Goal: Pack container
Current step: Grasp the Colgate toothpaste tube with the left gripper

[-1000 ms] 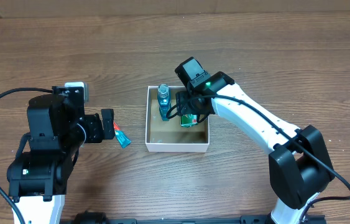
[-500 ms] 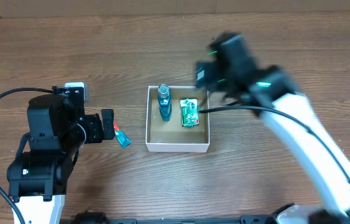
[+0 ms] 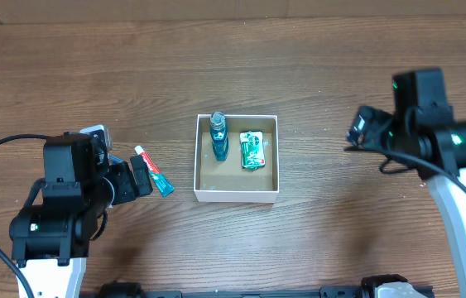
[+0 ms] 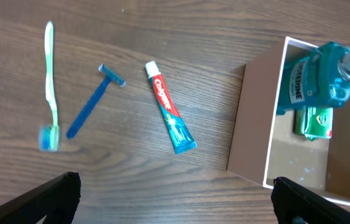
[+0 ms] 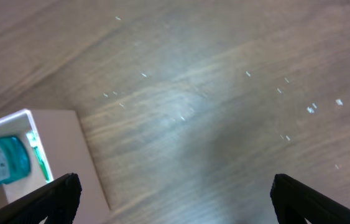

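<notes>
- Container (image 3: 237, 195) — square white-walled box with a brown floor, mid-table, open side up.
- Contents — blue mouthwash bottle (image 3: 218, 137) along the left wall, with a green pack (image 3: 252, 150) beside it toward the right wall. The near part of the floor is bare.
- Toothpaste tube (image 3: 153, 170) — flat on the wood just left of the container, not touching it. The cap end points away from the box and the crimped blue end toward it, so the long axis is slanted.
- Left gripper (image 4: 175, 186) — jaws spread wide with nothing between them. The tube lies just ahead, its length running roughly across the closing line, so a close would likely meet its narrow width.
- Right gripper (image 5: 175, 186) — jaws wide and empty, well apart to the container's right. The left arm is much the nearer to the tube.
- Toothbrush (image 4: 50, 81) and razor (image 4: 94, 99) — further left of the tube, each lying separate. The arm hides the toothbrush and most of the razor from overhead.
- Table (image 3: 340, 50) — flat wood. The tube sits low, so the fingertips would probably need to come down almost to the surface.
- Room — open wood on both flanks of the tube. The tube looks shorter than the box's side, so the bare floor appears enough to take it.
</notes>
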